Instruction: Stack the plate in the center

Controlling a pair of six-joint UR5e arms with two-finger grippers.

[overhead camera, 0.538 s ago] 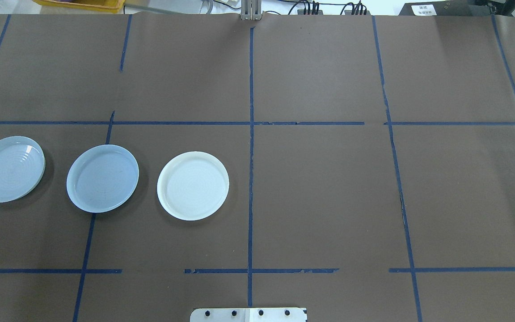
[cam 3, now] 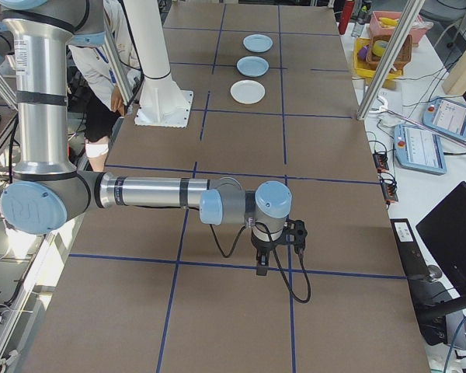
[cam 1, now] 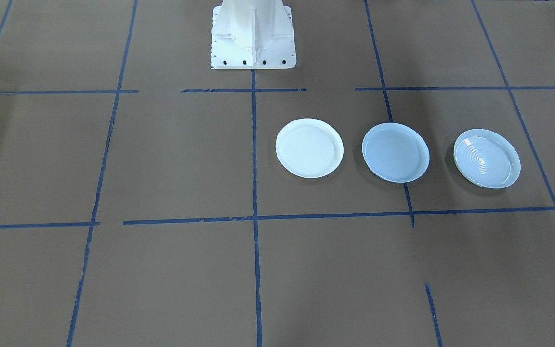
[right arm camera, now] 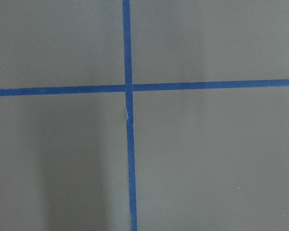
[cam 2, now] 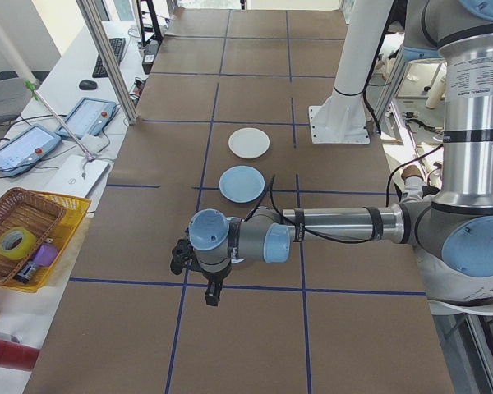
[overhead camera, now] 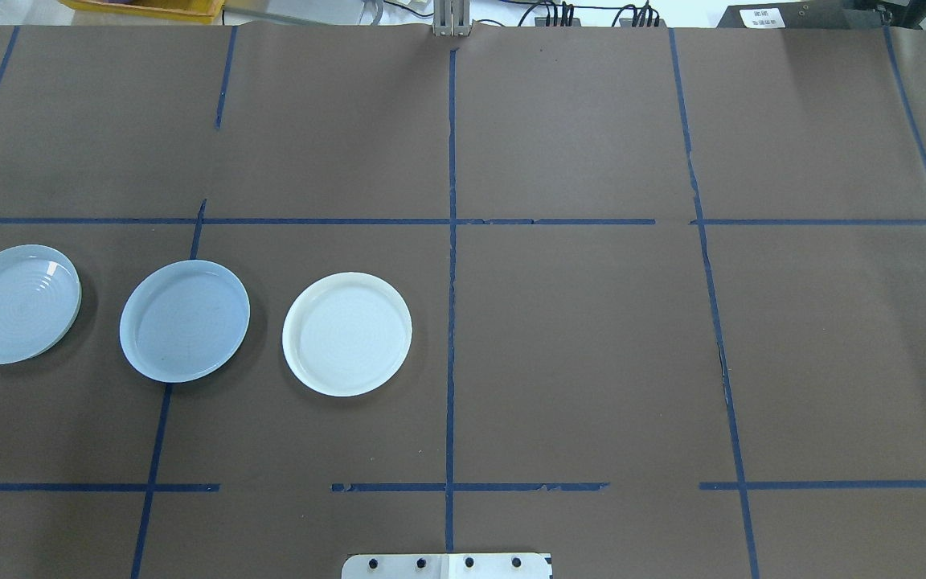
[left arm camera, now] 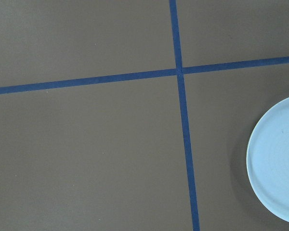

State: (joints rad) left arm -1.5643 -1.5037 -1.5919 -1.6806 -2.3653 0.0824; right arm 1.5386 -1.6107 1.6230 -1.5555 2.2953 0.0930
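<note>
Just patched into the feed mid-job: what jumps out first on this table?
Three round plates sit in a row, apart from one another, on the robot's left half of the brown table: a ringed plate outermost, a plain blue-grey plate in the middle, and a white plate nearest the centre line. Blue tape lines grid the table. Both arms stretch out low over bare paper at the table's ends.

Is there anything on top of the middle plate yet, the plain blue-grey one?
Nothing: the plain blue-grey plate lies bare between the ringed plate and the white plate, touching neither. What is beneath it, the plate itself hides.
</note>
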